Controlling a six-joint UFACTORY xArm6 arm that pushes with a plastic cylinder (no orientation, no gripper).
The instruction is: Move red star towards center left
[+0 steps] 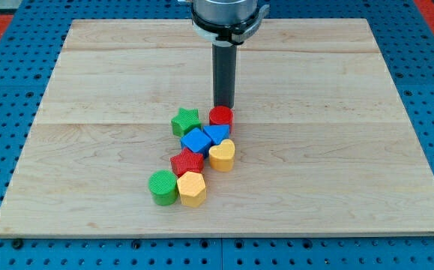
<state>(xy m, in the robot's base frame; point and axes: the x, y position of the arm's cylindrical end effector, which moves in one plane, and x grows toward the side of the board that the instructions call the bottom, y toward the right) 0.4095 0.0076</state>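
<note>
The red star (187, 162) lies in a tight cluster of blocks near the board's middle, below centre. It touches the blue cube (196, 141) above it and the yellow hexagon (192, 188) below it. My tip (223, 105) stands just above the red cylinder (220, 116), at the cluster's top, up and to the right of the red star. The green star (186, 121) sits at the cluster's upper left.
A blue triangle (217, 133), a yellow heart (222, 155) and a green cylinder (163, 187) complete the cluster. The wooden board (89, 90) rests on a blue perforated table (7, 90). The arm's body (228, 15) hangs over the board's top edge.
</note>
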